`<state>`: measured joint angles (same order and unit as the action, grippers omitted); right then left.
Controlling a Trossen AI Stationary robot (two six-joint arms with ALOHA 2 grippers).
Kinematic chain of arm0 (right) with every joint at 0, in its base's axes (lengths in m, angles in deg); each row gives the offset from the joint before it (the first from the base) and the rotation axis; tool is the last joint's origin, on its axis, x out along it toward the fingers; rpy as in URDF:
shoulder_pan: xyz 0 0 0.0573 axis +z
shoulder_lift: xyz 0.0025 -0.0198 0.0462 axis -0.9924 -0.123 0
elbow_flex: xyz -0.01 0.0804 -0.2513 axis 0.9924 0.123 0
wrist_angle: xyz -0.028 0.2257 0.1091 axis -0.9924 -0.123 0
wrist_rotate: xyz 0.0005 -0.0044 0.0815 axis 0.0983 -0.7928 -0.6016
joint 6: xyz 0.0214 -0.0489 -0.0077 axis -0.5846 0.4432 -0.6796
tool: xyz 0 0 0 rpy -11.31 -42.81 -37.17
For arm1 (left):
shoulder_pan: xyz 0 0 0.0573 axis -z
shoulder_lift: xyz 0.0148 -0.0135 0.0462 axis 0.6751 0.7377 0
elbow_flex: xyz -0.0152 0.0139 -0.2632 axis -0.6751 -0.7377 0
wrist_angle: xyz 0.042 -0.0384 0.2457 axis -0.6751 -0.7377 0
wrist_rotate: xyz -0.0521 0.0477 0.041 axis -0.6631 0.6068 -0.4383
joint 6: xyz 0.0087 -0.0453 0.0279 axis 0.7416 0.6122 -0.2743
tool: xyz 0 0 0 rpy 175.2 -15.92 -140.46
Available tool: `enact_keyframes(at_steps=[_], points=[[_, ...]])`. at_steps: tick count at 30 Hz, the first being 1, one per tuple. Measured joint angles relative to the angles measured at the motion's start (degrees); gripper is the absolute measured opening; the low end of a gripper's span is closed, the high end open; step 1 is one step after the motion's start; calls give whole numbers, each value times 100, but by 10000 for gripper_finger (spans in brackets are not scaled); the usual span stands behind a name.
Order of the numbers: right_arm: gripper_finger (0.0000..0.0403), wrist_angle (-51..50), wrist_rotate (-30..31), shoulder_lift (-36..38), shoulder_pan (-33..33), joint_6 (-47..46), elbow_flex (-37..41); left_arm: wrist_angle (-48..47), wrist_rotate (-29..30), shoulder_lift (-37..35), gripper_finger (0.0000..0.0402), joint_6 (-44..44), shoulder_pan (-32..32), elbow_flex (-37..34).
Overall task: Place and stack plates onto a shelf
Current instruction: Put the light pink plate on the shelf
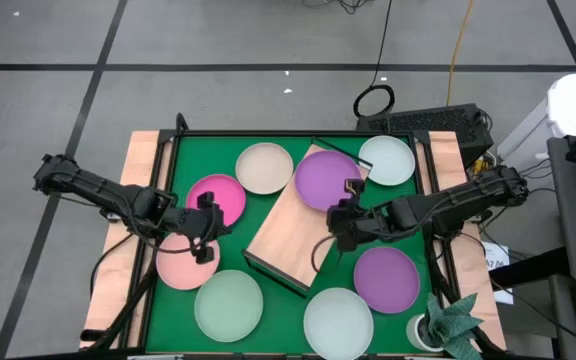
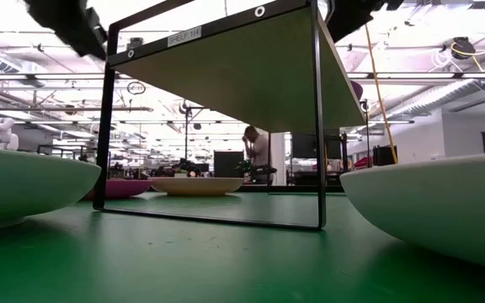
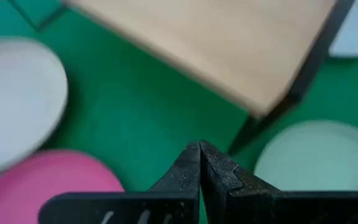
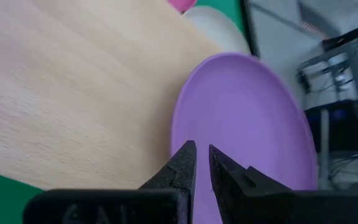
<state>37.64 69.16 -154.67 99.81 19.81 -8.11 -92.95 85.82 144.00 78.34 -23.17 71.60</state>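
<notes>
The wooden shelf [image 1: 290, 238] stands slantwise in mid-table on its dark frame [image 2: 318, 126]. A purple plate [image 1: 324, 178] lies on its far end. My right gripper [image 1: 342, 212] is at that plate's near rim, its fingers almost closed [image 4: 202, 158]. My left gripper [image 1: 218, 228] is shut [image 3: 199, 163] and hovers over the green mat left of the shelf, between the magenta plate [image 1: 216, 193] and the salmon plate [image 1: 180, 265]. The other plates lie flat on the mat: cream [image 1: 264, 167], pale mint [image 1: 228, 305], whitish [image 1: 338, 322], a second purple one [image 1: 386, 278] and a pale one [image 1: 388, 159]. My right gripper is just clear of the purple plate's near rim [image 4: 180, 134], with the fingers coming in low from the table's near right. The fingertips [image 4: 185, 163] have an empty gap between them, so they do not hold the plate. The plate rests on the shelf board [image 4: 73, 93].
A potted plant [image 1: 450, 325] stands at the table's near right corner. Plates ring the shelf on every side, and two sit close to the low camera [image 2: 23, 189] [image 2: 436, 202]. A person [image 2: 259, 156] stands far off in the room behind.
</notes>
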Motion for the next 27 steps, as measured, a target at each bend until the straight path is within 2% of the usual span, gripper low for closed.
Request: enact_keyframes(at_steps=[7, 13, 20, 27], points=[[38, 103, 377, 215, 439, -1, 0, -699, 105, -395, 1, 852, 527, 0], [93, 288, 475, 226, 693, -3, 0, -729, 260, -445, 1, 1299, 1166, 0], [149, 391, 451, 230, 802, -115, 0, -842, 492, -170, 1, 1972, 2047, 0], [157, 431, 440, 230, 989, -130, 0, -852, 425, 373, 8, 2645, 2910, 0]])
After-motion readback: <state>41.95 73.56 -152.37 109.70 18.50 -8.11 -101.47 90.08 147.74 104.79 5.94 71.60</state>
